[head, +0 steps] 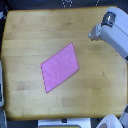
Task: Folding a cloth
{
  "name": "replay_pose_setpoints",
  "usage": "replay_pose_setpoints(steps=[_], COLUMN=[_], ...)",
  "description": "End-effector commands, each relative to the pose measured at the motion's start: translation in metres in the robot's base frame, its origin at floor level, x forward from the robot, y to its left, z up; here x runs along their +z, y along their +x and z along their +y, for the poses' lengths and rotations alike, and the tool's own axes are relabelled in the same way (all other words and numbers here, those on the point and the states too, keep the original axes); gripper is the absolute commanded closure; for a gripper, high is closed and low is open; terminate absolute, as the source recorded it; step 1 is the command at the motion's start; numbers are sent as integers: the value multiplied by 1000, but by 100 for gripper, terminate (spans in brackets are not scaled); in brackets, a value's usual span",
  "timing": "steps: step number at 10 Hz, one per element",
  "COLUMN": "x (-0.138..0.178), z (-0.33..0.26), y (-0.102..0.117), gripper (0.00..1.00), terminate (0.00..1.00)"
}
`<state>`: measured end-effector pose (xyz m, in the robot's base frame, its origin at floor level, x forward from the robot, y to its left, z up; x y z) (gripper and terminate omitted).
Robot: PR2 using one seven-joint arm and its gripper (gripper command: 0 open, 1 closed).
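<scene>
The pink-magenta cloth [60, 67] lies flat and spread out near the middle of the wooden tabletop [30, 35], turned like a diamond with one corner toward the upper right. A grey-white arm [111, 34] reaches in from the exterior view's right, above the table's upper right part and well apart from the cloth. Its gripper fingers are not in view.
The table's edges run close to the frame borders. White robot parts [107, 121] show at the bottom right, a light object [1, 90] sits at the left edge, and dark floor lies beyond the table's corners.
</scene>
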<state>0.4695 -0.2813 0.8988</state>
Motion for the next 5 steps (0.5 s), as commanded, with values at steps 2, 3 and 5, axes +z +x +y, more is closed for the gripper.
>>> replay_pose_setpoints(steps=[2,3,5], x=[-11,-22,-42], z=[14,21,43], y=[2,6,10], gripper=[0,0,0], terminate=[0,0,0])
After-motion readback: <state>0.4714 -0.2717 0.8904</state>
